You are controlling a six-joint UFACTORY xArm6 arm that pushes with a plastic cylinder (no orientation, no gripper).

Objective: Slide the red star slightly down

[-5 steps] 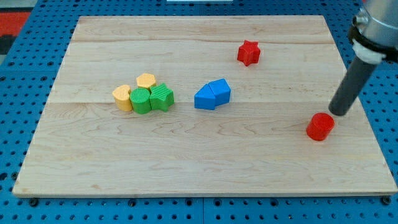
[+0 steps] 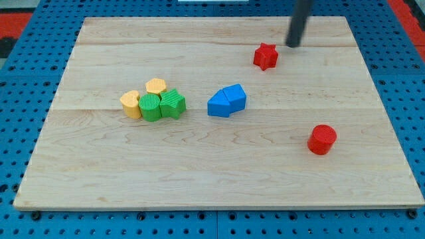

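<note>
The red star (image 2: 265, 56) lies on the wooden board (image 2: 199, 166) at the view's upper right. My tip (image 2: 293, 45) rests on the board just to the right of the star and slightly above it, a small gap apart, not touching. The rod rises out of the view's top edge.
A red cylinder (image 2: 322, 139) sits at the lower right. Two blue blocks (image 2: 226, 101) touch each other near the middle. At the left, two yellow blocks (image 2: 131, 103) (image 2: 156, 85) and two green blocks (image 2: 161, 105) form a tight cluster.
My tip has moved from beside the red cylinder up and left to beside the red star. The red cylinder has shifted left and slightly down.
</note>
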